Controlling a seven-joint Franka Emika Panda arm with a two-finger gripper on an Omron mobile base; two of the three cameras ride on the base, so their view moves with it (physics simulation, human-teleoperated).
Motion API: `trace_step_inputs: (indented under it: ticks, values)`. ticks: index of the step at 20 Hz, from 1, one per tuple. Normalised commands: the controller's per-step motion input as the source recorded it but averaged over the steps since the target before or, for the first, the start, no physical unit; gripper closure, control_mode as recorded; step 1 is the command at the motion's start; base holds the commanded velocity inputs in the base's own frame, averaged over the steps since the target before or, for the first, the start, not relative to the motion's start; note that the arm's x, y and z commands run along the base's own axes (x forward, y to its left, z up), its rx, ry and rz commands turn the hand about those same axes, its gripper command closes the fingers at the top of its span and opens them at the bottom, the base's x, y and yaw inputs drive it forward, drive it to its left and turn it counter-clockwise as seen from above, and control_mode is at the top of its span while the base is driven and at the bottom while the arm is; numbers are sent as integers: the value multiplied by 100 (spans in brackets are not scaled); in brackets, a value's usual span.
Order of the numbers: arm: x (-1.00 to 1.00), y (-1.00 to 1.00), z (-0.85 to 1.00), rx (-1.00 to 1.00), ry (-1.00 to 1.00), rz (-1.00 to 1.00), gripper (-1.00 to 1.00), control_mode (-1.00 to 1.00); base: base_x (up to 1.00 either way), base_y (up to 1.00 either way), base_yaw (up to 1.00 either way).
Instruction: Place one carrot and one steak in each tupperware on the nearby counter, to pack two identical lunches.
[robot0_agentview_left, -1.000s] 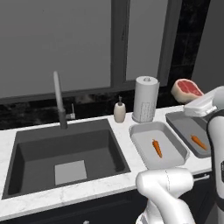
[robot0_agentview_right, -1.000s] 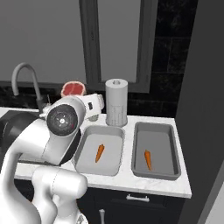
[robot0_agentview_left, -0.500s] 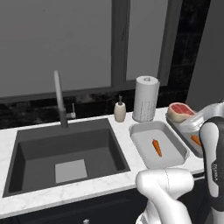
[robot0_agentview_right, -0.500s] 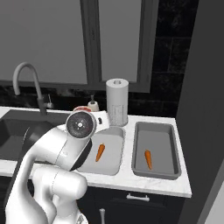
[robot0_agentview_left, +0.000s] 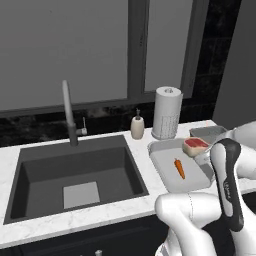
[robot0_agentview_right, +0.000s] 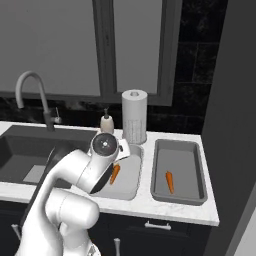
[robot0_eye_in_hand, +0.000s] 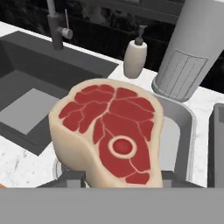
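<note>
White counter (robot0_agentview_left: 100, 215) under dark window, sink (robot0_agentview_left: 75, 175) on one side. Your gripper (robot0_eye_in_hand: 119, 177) pinches steak (robot0_eye_in_hand: 109, 131), jaws part-spread on its lower edge; steak hangs over far corner of lighter tupperware (robot0_agentview_right: 131, 186), just in front of paper towel roll (robot0_agentview_right: 134, 116). Carrot (robot0_agentview_right: 115, 173) lies in that tray; second carrot (robot0_agentview_right: 169, 181) in darker tray (robot0_agentview_right: 196, 172) beside it. Soap bottle (robot0_eye_in_hand: 134, 57) stands just beside roll. Open tray floor around each carrot.

The white arm (robot0_agentview_right: 75, 175) bends forward and low, its jaws closed on the steak (robot0_eye_in_hand: 109, 131).
</note>
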Motion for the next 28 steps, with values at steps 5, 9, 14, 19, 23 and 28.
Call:
trace_step_inputs:
  ticks: [5, 9, 14, 19, 23, 28]
  values:
    - [42, -4, -63, 0, 1, 5, 100, -100, 0, 0, 0]
    - [49, 0, -43, -1, 10, 3, 100, -100, 0, 0, 0]
    - [55, 0, -43, -2, 20, 2, 100, -100, 0, 0, 0]
    - [62, -12, -41, 0, 13, 5, 100, -100, 0, 0, 0]
    - [62, -37, -31, 5, 5, 10, 100, -100, 0, 0, 0]
    - [55, -17, -33, 2, 5, 9, 100, -100, 0, 0, 0]
